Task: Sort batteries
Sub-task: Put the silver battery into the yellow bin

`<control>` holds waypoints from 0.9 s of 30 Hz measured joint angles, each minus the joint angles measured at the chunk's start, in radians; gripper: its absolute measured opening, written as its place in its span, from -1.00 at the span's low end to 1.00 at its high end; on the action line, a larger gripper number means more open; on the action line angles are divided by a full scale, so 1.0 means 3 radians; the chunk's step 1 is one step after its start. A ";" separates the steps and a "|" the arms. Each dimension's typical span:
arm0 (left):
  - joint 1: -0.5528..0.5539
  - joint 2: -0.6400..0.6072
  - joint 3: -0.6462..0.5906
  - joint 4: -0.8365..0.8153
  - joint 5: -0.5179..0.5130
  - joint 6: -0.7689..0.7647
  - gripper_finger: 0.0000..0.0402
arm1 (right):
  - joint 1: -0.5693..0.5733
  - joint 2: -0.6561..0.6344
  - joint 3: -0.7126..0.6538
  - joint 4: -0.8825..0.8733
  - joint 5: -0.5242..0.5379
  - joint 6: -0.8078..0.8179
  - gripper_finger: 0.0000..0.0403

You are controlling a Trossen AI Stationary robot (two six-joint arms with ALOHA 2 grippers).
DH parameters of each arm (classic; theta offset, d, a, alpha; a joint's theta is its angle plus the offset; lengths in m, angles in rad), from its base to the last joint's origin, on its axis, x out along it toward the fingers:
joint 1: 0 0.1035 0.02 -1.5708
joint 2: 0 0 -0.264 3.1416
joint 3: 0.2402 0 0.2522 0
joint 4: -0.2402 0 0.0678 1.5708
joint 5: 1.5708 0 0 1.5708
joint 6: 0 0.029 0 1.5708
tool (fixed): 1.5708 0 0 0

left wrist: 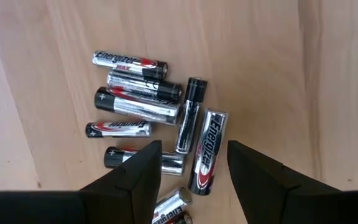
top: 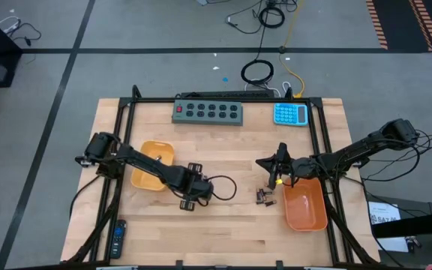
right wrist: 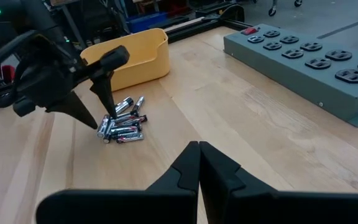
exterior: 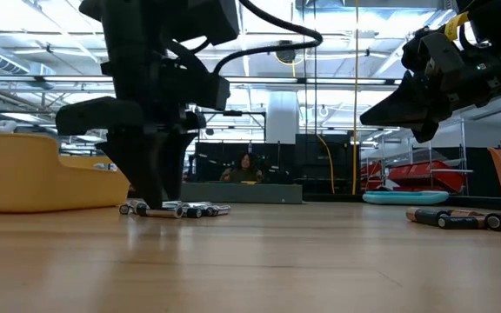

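Observation:
A heap of silvery and dark batteries (left wrist: 145, 102) lies on the wooden table just right of the yellow tray (top: 152, 166). My left gripper (left wrist: 194, 149) points down over the heap, open, its fingertips low among the batteries (exterior: 177, 209). One silvery battery (left wrist: 207, 152) lies between the fingers. Whether they touch it, I cannot tell. A second small group of batteries (top: 265, 196) lies beside the orange tray (top: 306, 208). My right gripper (right wrist: 199, 152) hangs shut and empty above the table near that group.
A grey power strip (top: 208, 112) and a blue calculator (top: 291, 114) lie along the far edge. A black remote control (top: 118, 238) sits at the near left corner. Both groups of batteries lie between the two trays. A person (exterior: 247, 167) sits in the room beyond.

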 joint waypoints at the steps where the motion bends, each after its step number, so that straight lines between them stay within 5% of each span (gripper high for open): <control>1: -0.0010 0.0000 0.0000 -0.0001 -0.0025 0.0001 -0.05 | 0.0000 0.0000 0.0000 -0.0001 0.0000 0.0001 -1.00; 17: -0.0123 0.0000 -0.0059 0.0057 0.0080 -0.0106 -0.45 | 0.0000 0.0000 0.0000 0.0009 0.0000 0.0006 -1.00; 27: -0.0123 0.0022 -0.0081 0.0092 0.0088 -0.0102 -0.47 | 0.0003 0.0000 0.0000 0.0025 -0.0001 0.0010 -1.00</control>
